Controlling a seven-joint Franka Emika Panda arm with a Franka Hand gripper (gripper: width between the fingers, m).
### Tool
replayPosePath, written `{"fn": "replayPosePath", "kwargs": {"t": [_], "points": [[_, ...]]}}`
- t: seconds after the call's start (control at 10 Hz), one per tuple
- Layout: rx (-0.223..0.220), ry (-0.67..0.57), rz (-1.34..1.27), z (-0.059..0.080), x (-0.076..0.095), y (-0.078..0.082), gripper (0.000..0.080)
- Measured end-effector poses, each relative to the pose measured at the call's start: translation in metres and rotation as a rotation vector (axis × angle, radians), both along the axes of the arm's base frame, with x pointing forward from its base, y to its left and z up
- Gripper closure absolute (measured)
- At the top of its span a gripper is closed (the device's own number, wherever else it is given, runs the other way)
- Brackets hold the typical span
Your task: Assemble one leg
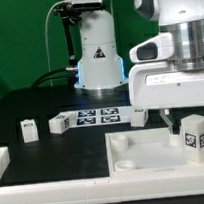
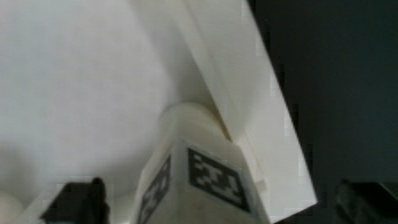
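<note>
White leg (image 1: 196, 134) standing upright between wide-open jaws.
Dark fingertips (image 2: 75, 200) flank the leg with a gap on either side, gripping nothing. Beneath the jaws, the leg rests on a flat white board (image 1: 155, 152) lying on the black desk (image 1: 20, 107).

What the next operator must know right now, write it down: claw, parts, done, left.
Claw: open, fingers either side of the leg, clear of it in the wrist view.
The leg stands upright on the white board, at the exterior view's right. A second leg sits apart at the exterior view's left.
Done: leg on board. Left: seating cannot be told; check it, then grip or withdraw.
</note>
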State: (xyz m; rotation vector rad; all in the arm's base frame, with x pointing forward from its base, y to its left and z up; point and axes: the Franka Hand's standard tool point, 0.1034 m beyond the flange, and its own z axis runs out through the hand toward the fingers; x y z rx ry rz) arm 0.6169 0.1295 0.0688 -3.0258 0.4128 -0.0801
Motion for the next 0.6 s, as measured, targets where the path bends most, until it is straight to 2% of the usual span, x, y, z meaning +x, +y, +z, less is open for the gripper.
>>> {"fn": "replayPosePath", "kwargs": {"t": [0.6], "points": [[-0.081, -0.025, 0.747, 0.0014, -0.0016, -0.0028, 0.015]]}}
